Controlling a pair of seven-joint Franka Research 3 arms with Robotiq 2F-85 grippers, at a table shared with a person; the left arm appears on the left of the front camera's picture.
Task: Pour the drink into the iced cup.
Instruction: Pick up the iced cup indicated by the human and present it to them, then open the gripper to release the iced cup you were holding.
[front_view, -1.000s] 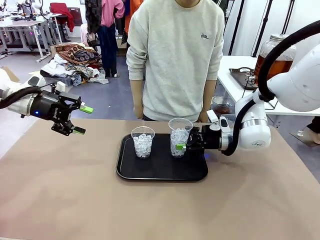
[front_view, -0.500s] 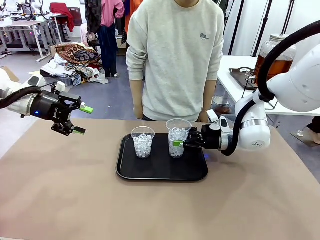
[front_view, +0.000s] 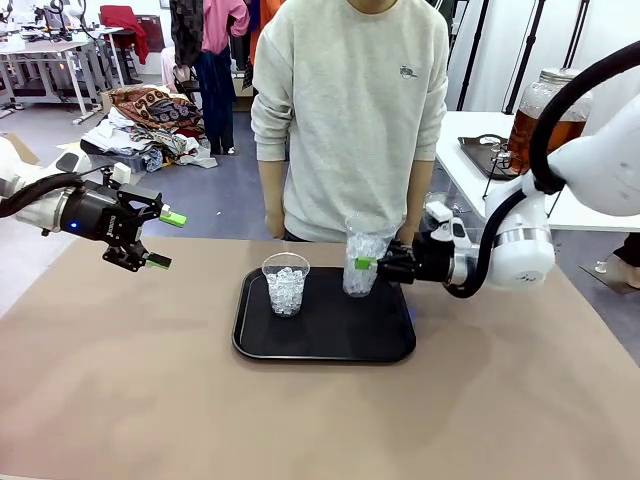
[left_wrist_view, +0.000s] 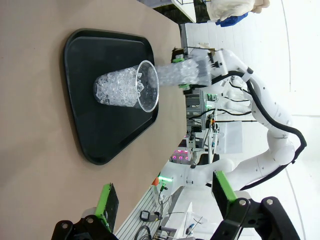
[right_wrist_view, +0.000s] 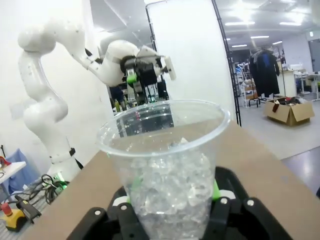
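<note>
I am holding one iced cup (front_view: 362, 248) with my right fingers (front_view: 364, 264). They are clamped on its sides, about halfway up, and the cup looks to be hanging just above the far right part of the black tray (front_view: 325, 345), leaning a little. The cup is thin, see-through plastic, so I am guessing its walls are soft and will bend in if I squeeze hard. It is packed with ice nearly to the top, so it is probably heavier than it looks. I also think the outside is getting cold and wet, which would make it slippery. The middle, where I am gripping now, seems a good place, because the rim is the floppy part and the bottom is narrow. I am planning to keep it upright so no ice falls out. My left fingers (front_view: 172, 217) are spread wide apart and gripping nothing, hovering over the left end of the worktop (front_view: 150, 400), well away from the tray. A second iced cup (front_view: 286, 284) is standing on the tray. The drink (front_view: 522, 135), an amber-brown liquid, is sitting in a big glass jar (front_view: 538, 95) on a white side table behind my right arm. Full glass is heavy and can break, and the liquid will slosh. A person (front_view: 350, 110) is standing at the far side.
</note>
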